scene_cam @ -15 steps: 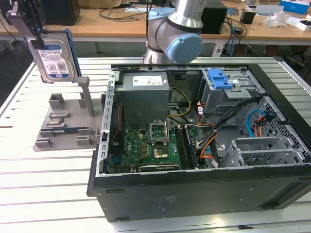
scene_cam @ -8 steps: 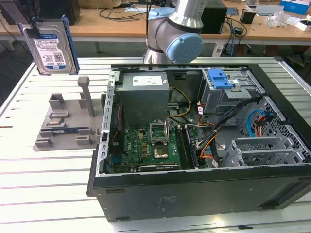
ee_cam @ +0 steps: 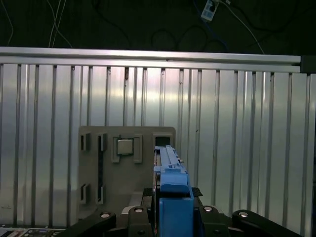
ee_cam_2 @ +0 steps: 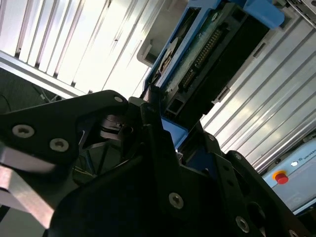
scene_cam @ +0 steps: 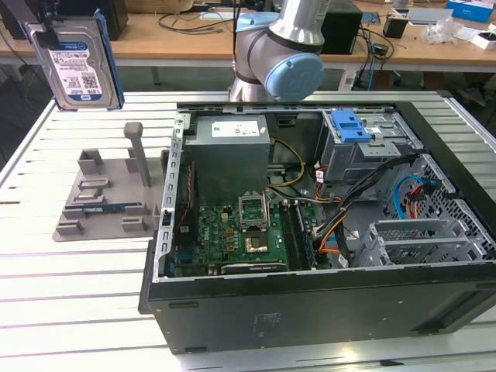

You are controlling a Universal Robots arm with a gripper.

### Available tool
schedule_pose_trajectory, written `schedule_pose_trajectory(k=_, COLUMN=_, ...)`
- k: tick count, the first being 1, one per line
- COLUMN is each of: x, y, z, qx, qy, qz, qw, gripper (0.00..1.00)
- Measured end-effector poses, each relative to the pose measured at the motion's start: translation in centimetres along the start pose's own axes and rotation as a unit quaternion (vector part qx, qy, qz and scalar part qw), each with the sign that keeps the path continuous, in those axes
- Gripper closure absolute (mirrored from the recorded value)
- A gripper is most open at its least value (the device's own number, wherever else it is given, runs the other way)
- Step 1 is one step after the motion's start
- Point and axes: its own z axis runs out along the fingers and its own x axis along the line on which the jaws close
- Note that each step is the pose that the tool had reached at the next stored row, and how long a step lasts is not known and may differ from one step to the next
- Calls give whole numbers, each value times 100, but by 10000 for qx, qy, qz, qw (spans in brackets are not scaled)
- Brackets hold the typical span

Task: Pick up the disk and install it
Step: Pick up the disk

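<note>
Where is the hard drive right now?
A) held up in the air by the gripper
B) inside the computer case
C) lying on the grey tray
A: the hard drive hangs clamped in the gripper, clear of the grey tray and computer case.

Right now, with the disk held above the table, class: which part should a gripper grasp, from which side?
Pinch the disk by its two flat faces at the end with its connectors, approaching from that end, as the gripper does: the body is thin, faces parallel.
</note>
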Motion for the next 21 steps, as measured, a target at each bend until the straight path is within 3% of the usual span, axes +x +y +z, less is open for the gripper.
schedule_pose_trajectory(k=5, x=2, y=2, z=-124, qx=1, qy=-12, qz=0, qw=10000, gripper=63)
schedule_pose_trajectory(k=7, x=4, y=3, z=-219, qx=1, qy=-16, qz=0, qw=10000, gripper=63)
schedule_pose_trajectory(k=21, x=12, y=8, z=-647, qx=1, qy=-27, qz=0, qw=10000, gripper=63)
